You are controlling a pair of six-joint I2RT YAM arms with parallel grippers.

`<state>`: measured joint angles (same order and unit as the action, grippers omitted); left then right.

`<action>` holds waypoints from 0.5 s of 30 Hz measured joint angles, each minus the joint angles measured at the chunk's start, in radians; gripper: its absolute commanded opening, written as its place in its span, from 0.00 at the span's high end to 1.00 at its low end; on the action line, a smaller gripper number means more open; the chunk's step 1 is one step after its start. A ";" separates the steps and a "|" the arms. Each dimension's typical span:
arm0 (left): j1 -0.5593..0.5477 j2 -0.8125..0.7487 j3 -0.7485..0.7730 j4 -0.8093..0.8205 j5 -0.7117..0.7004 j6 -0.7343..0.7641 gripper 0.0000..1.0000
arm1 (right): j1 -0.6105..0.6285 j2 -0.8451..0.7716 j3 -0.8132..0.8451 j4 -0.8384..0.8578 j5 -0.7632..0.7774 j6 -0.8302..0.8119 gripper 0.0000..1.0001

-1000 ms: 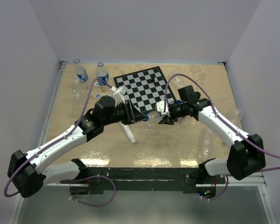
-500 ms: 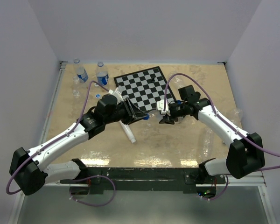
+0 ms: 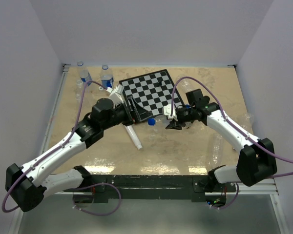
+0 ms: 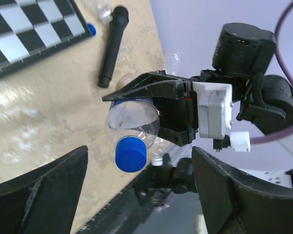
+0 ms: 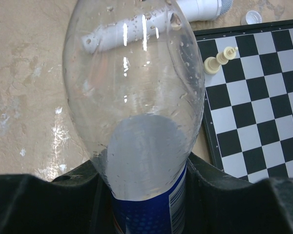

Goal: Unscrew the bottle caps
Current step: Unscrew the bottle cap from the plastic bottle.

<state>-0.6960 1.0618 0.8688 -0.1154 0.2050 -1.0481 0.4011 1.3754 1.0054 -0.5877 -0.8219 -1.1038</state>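
Grips the bottle [image 4: 135, 117] in the clenched right fingers [image 4: 151, 87], level in the air over the desk [image 4: 49, 112], just near of the chessboard [image 4: 34, 34]. Shows the blue cap [image 4: 131, 154] on its neck, pointing left. Holds the left fingers [image 4: 44, 190] released and spread wide, clear of that cap. Shows two more bottles [image 3: 84, 75] upright at the far left corner.
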 measured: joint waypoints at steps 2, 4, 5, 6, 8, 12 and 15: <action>0.012 -0.038 0.000 0.000 -0.003 0.097 0.04 | 0.000 0.000 0.000 0.000 0.000 0.000 0.98; 0.022 -0.085 0.000 -0.004 -0.013 0.254 0.02 | 0.000 0.000 0.000 0.000 0.000 -0.001 0.98; 0.024 -0.108 -0.001 -0.004 -0.014 0.326 0.03 | 0.000 0.000 0.000 0.000 0.000 -0.001 0.98; 0.026 -0.136 -0.005 0.000 -0.006 0.433 0.03 | 0.000 0.000 0.000 0.000 0.000 -0.003 0.98; 0.027 -0.208 -0.037 0.024 0.028 0.657 0.03 | 0.000 0.000 0.000 -0.001 0.000 -0.007 0.98; 0.024 -0.320 -0.140 0.077 0.158 1.070 0.05 | 0.000 0.007 0.000 -0.005 -0.003 -0.024 0.98; 0.006 -0.304 -0.172 0.098 0.254 1.333 0.04 | 0.000 0.025 0.000 -0.022 -0.003 -0.043 0.98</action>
<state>-0.6895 0.7578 0.6964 -0.0170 0.4587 0.2848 0.4011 1.4002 1.0054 -0.6098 -0.8253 -1.1473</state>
